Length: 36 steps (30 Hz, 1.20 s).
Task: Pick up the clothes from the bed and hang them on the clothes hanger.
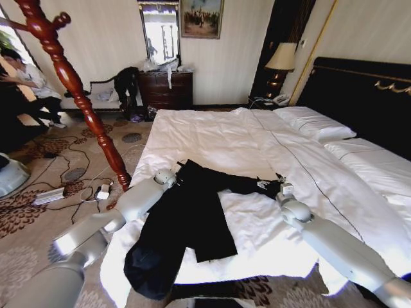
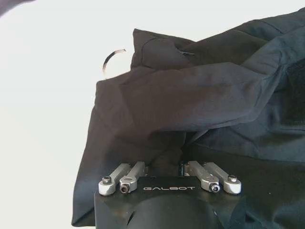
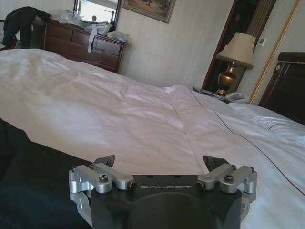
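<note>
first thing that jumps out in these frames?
The black clothes spread flat on the near part of the white bed, one end hanging over the foot edge. Both arms reach onto it: the left gripper at the garment's upper left corner, its fingers closed into the fabric, and the right gripper at the end of the sleeve, fingers open. A red-brown turned wooden post stands tilted to the left of the bed.

Striped pale walls w/ dark dresser (image 1: 166, 88), mirror (image 1: 160, 31), framed painting (image 1: 201, 17), bedside lamp (image 1: 280, 61), patterned carpet (image 1: 38, 212), cables.
</note>
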### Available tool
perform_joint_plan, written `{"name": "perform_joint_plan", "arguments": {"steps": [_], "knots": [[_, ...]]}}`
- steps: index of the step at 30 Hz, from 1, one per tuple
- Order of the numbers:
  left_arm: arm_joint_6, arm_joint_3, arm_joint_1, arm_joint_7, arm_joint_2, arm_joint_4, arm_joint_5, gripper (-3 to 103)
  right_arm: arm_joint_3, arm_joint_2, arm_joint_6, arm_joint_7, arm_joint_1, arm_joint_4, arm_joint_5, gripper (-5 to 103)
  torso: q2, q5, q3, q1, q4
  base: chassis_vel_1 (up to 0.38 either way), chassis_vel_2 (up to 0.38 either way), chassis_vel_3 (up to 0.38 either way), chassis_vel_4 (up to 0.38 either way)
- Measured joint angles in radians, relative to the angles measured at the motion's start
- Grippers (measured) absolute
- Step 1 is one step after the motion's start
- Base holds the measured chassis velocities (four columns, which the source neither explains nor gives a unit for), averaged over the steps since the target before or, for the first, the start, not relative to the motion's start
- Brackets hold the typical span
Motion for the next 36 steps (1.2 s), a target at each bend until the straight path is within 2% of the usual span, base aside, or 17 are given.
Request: {"name": "perform_joint_plan", "arguments": {"steps": [7, 9, 13, 16, 17, 21, 22, 24, 26, 29, 30, 33, 36], "knots": [[0.0, -0.036, 0.007, -0.053, 0.03, -0.056, 0.091, 24, 0.042, -0.023, 0.002, 0.001, -0.046, 0.033, -0.002, 100, 0.0, -0.0001, 0.0, 0.0, -0.0002, 0.0, 0.0, 0.0, 0.0], [0.0, -0.029, -0.007, -0.06, 0.06, -0.086, 0.131, 24, 0.068, -0.036, 0.003, 0.001, -0.075, 0.048, -0.006, 100, 0.0, -0.0001, 0.0, 0.0, -0.0002, 0.0, 0.0, 0.0, 0.0], [0.0, 0.0, -0.049, -0.062, 0.109, -0.127, 0.15, 24, 0.101, -0.042, 0.022, 0.001, -0.099, 0.065, -0.008, 100, 0.0, -0.0002, 0.0, 0.0, -0.0002, 0.0, 0.0, 0.0, 0.0], [-0.001, 0.031, -0.115, -0.059, 0.19, -0.195, 0.157, 24, 0.136, -0.017, 0.128, -0.034, -0.102, 0.068, -0.001, 100, 0.0, 0.0, 0.0, 0.0, -0.0003, 0.0, 0.0, 0.0, 0.0], [-0.001, 0.031, -0.115, -0.059, 0.19, -0.195, 0.157, 24, 0.136, -0.017, 0.128, -0.034, -0.102, 0.068, -0.001, 100, 0.0, 0.0, 0.0, 0.0, -0.0003, 0.0, 0.0, 0.0, 0.0], [-0.001, 0.059, -0.211, -0.033, 0.327, -0.28, 0.209, 24, 0.151, 0.03, 0.212, -0.051, -0.081, 0.068, 0.019, 100, 0.0, -0.0002, 0.0, 0.0, 0.0002, 0.0, 0.0, 0.0, 0.0], [-0.001, 0.059, -0.211, -0.033, 0.327, -0.28, 0.209, 24, 0.151, 0.03, 0.212, -0.051, -0.081, 0.068, 0.019, 100, 0.0, -0.0002, 0.0, 0.0, 0.0002, 0.0, 0.0, 0.0, 0.0], [-0.001, 0.065, -0.263, -0.011, 0.391, -0.315, 0.24, 24, 0.157, 0.055, 0.229, -0.051, -0.068, 0.068, 0.021, 100, 0.0, -0.0003, 0.0, 0.0, 0.0007, 0.0, 0.0, 0.0, 0.0], [-0.001, 0.067, -0.279, -0.004, 0.41, -0.324, 0.246, 24, 0.159, 0.062, 0.231, -0.05, -0.065, 0.071, 0.021, 100, 0.0, -0.0003, 0.0, 0.0, 0.0006, 0.0, 0.0, 0.0, 0.0], [-0.002, 0.098, -0.372, 0.037, 0.491, -0.36, 0.271, 24, 0.172, 0.092, 0.232, -0.039, -0.059, 0.08, 0.021, 100, 0.0, -0.0002, 0.0, 0.0, -0.0002, 0.0, 0.0, 0.0, 0.0], [-0.002, 0.098, -0.372, 0.037, 0.491, -0.36, 0.271, 24, 0.172, 0.092, 0.232, -0.039, -0.059, 0.08, 0.021, 100, 0.0, -0.0002, 0.0, 0.0, -0.0002, 0.0, 0.0, 0.0, 0.0], [-0.002, 0.151, -0.476, 0.074, 0.543, -0.363, 0.277, 24, 0.177, 0.119, 0.23, -0.031, -0.058, 0.085, 0.01, 100, 0.0, -0.0003, 0.0, 0.0, 0.0001, 0.0, 0.0, 0.0, 0.0], [-0.003, 0.176, -0.53, 0.084, 0.551, -0.35, 0.291, 24, 0.18, 0.132, 0.23, -0.031, -0.062, 0.086, -0.003, 100, 0.0, -0.0005, 0.0, 0.0, 0.0, 0.0, 0.0, 0.0, 0.0]]}}
